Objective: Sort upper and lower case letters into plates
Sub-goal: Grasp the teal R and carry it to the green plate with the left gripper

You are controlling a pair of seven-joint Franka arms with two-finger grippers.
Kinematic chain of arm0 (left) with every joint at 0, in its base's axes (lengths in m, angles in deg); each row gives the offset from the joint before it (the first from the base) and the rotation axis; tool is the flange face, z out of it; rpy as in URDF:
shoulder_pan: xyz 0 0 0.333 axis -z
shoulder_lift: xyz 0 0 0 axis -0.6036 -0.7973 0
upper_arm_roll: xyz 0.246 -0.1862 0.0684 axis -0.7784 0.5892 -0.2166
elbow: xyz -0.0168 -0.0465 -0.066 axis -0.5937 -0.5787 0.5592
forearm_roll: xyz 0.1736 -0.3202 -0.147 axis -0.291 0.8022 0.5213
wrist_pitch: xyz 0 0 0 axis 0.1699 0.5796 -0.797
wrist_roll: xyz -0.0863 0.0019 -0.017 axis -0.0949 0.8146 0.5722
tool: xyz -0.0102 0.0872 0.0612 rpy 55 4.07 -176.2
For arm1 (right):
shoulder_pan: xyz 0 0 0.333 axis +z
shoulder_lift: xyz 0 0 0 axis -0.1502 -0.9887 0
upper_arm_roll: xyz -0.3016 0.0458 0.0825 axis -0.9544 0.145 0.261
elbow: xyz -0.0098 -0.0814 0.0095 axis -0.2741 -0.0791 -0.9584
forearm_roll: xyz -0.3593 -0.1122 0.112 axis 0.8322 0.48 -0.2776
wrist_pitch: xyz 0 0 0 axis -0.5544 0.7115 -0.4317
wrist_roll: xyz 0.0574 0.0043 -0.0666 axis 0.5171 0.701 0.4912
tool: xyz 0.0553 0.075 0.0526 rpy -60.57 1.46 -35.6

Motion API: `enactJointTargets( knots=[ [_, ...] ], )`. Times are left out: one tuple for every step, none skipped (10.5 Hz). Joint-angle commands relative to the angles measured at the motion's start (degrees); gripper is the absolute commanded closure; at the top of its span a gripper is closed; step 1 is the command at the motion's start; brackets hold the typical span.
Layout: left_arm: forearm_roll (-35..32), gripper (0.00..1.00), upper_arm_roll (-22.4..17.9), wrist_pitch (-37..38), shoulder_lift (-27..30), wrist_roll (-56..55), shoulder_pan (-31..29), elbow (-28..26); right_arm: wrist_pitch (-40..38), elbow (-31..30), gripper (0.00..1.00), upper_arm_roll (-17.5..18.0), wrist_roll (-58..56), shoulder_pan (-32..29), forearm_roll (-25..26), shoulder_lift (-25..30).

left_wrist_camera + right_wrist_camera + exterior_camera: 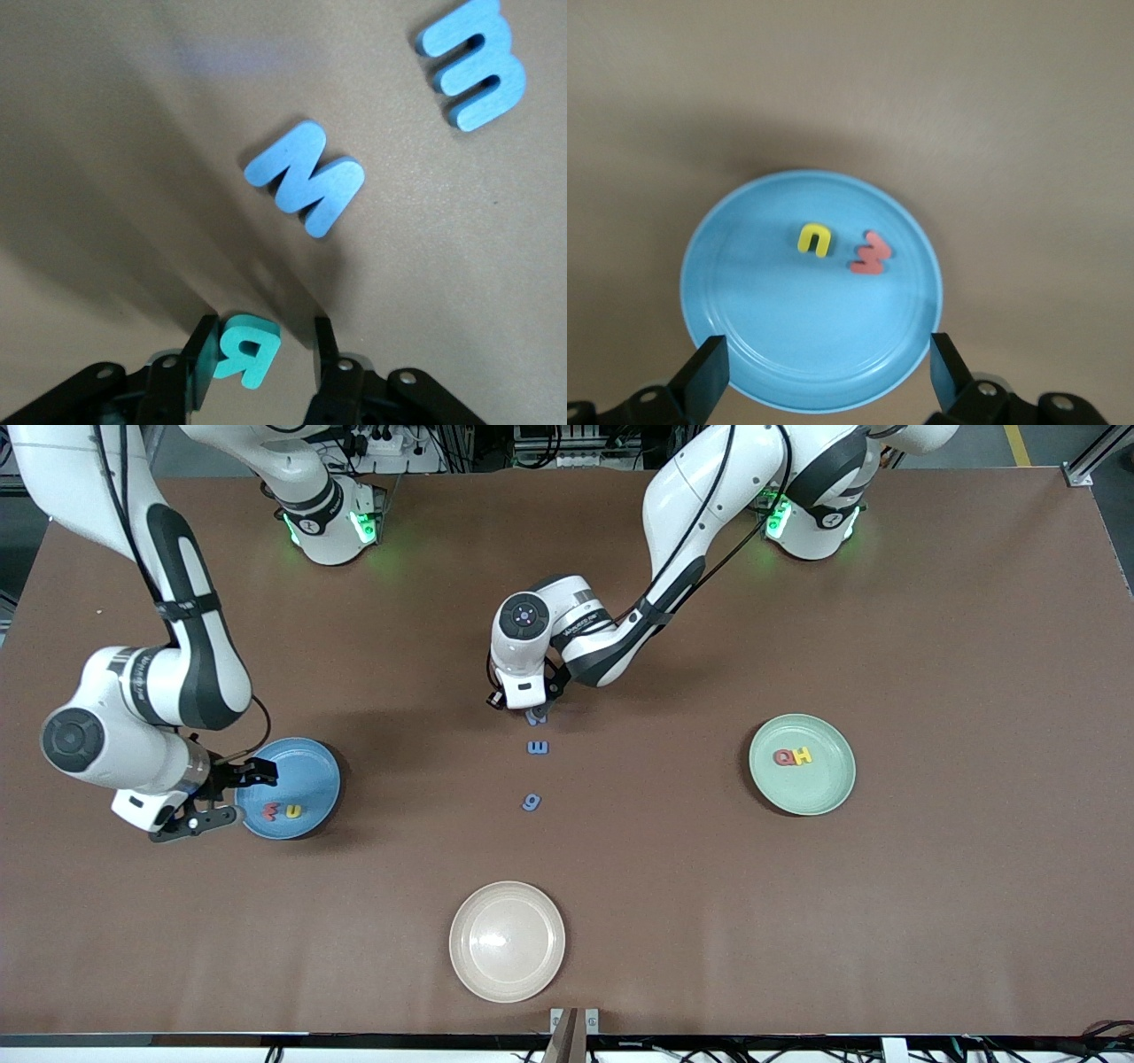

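Two black fingers (202, 350) of the left tool (257, 354) straddle a small flat teal foam letter R (246, 349) on the brown tabletop (797, 921), not yet clamped. The right tool (824, 372), on the move, hangs spread over the sky-blue round plastic plate (744, 301).

Two letters (282, 810) lie in the plate (310, 766) toward the right arm's end, two (793, 756) in the plate (828, 793) toward the left arm's end, four loose letters (537, 747) between, a third plate (507, 983) nearest the front camera.
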State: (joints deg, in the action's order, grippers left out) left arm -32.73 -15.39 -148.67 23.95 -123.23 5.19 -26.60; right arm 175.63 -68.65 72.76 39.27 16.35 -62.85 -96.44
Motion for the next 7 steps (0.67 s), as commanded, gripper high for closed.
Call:
enactJointTargets(
  knots=[
    [0.48,0.63,-0.74,0.18,-0.33,0.30,0.84,0.37,-0.34,-1.00,0.00,0.19,0.19,-0.33,-1.26,5.57],
    [0.48,0.70,-0.74,0.18,-0.33,0.47,0.84,0.28,-0.35,-0.99,0.00,0.19,0.19,-0.33,-1.26,5.75],
    [0.48,0.72,-0.74,0.18,-0.33,0.47,0.84,0.28,-0.69,-1.34,0.00,0.19,0.19,-0.50,-1.26,6.71],
    [0.48,0.76,-0.74,0.18,-0.25,0.91,0.84,0.37,-1.83,-1.69,0.00,0.10,0.36,-0.42,-1.26,7.33],
    [0.56,0.78,-0.74,0.18,-0.33,1.52,0.75,0.37,-2.71,-1.78,0.00,0.10,0.80,-0.42,-1.26,7.77],
    [0.56,0.78,-0.74,0.18,-0.25,1.62,0.75,0.37,-4.02,-2.04,0.00,0.10,0.80,-0.42,-1.26,8.30],
    [0.56,0.79,-0.74,0.18,-0.16,1.70,0.66,0.37,-4.38,-2.66,0.00,0.10,0.89,-0.42,-1.26,8.48]
  ],
)
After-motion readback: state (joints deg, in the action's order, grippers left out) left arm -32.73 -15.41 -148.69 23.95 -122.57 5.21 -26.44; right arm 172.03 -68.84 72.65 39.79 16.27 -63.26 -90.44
